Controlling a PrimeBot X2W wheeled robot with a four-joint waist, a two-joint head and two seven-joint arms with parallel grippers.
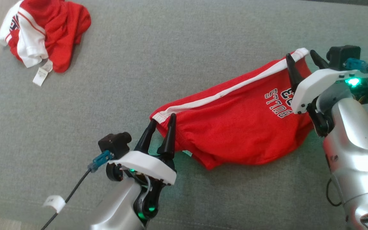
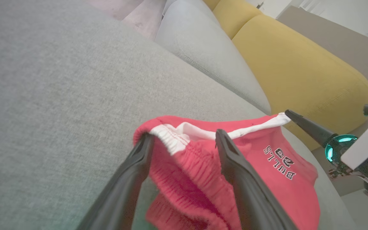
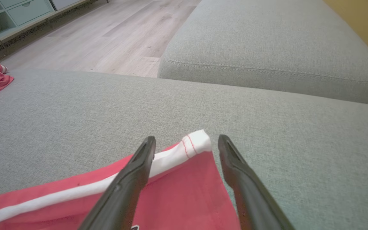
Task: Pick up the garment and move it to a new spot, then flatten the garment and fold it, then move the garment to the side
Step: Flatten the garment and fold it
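Grey woven sofa cushion (image 1: 184, 48) takes up most of the scene, with a second grey cushion (image 3: 267, 41) butted up next to it and two yellow cushions (image 2: 299, 70) beyond that, so at least four cushions by my count. Two garments lie on the big one. The red shorts (image 1: 235, 127) that the task is about are sprawled across the right half in a long slanted band. Well apart from them, up in the far left corner, is one crumpled garment (image 1: 49, 28) in red and white. The shorts look like thin mesh sportswear, so I'd guess super light and floppy with zero stiffness, and they'll sag and bunch wherever they aren't supported. Not fragile, and probably not slippery on that rough weave either. Best places to pinch are imo the thick bits: the elastic waistband (image 2: 171, 143) at one end, and the hem corner where the single white stripe (image 1: 222, 91) runs out at the other. That's exactly where the two claws sit. The left claw (image 1: 163, 118) has its fingers apart with the gathered waistband between them, nothing clamped. The right claw (image 1: 300, 53) is spread too, straddling the white hem corner without pinching it. The lower edge of the shorts is rumpled, so I reckon flattening isn't done. Smallest thing: one white label (image 1: 40, 76) hanging off the crumpled garment.
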